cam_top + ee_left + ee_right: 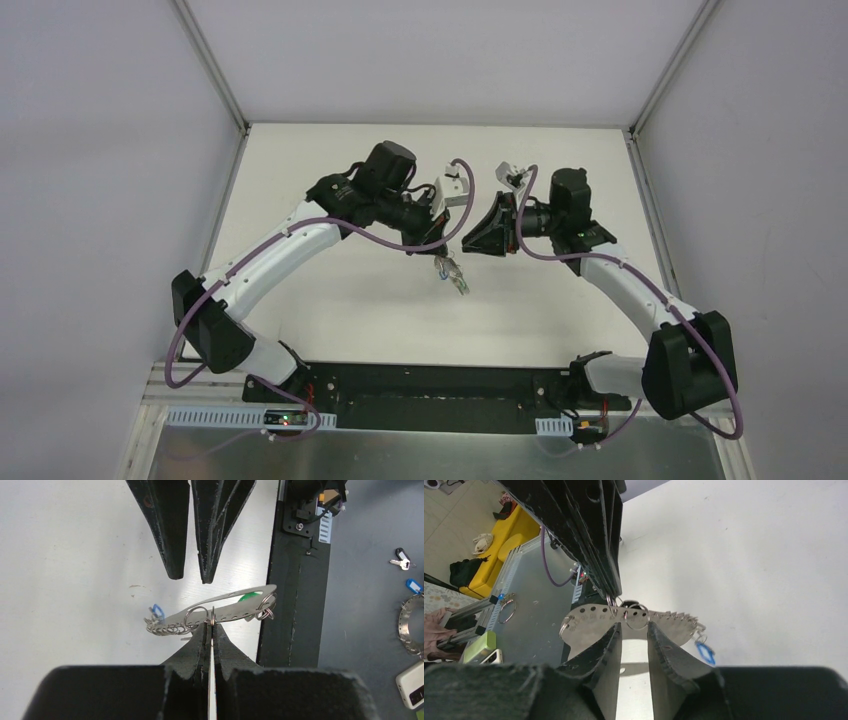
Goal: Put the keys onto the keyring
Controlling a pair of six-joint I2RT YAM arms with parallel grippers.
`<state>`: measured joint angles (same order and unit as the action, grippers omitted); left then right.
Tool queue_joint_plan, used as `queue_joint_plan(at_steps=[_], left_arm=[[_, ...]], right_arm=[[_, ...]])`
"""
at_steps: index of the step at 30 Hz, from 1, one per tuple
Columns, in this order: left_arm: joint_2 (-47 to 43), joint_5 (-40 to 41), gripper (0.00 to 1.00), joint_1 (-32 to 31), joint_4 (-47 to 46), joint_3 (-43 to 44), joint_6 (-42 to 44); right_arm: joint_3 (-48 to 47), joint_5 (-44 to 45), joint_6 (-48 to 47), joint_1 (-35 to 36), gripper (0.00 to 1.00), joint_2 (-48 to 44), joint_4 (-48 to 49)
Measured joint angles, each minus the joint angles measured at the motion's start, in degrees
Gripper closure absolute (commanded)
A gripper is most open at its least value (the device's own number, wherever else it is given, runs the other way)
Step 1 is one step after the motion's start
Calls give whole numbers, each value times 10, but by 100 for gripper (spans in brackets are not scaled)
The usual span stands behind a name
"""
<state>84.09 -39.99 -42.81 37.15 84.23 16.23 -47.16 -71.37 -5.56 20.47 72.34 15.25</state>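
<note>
Seemingly halfway: gripping the keyring (220, 606) by one ring, aloft over the table (330, 300), in the clamped-tight left gripper (210, 626), with the right gripper (634, 627) spread either side, clasping nothing. Apparently already carrying blue key (158, 611) and green key (247, 598); no black key seen on it, probably left

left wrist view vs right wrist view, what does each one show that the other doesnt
Only the left wrist view: a green key head behind the keyring, and a black-headed key on the grey surface off the table. Only the right wrist view: a yellow sofa. Both: the keyring, the blue key head at its chain end, the left gripper shut on one ring, and the right gripper open.
</note>
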Motion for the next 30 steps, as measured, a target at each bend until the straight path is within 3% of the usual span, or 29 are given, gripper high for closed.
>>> queue_joint_plan(at_steps=[4,8,30], left_arm=[[0,1,100,0,9,5,2],[0,0,100,0,14,11,1],[12,-6,100,-7,17,18,-5]], right_arm=[[-24,0,-26,12,62,0,-35],[-49,0,-70,32,62,0,-86],[-60,24,-112,61,76,3,-130]])
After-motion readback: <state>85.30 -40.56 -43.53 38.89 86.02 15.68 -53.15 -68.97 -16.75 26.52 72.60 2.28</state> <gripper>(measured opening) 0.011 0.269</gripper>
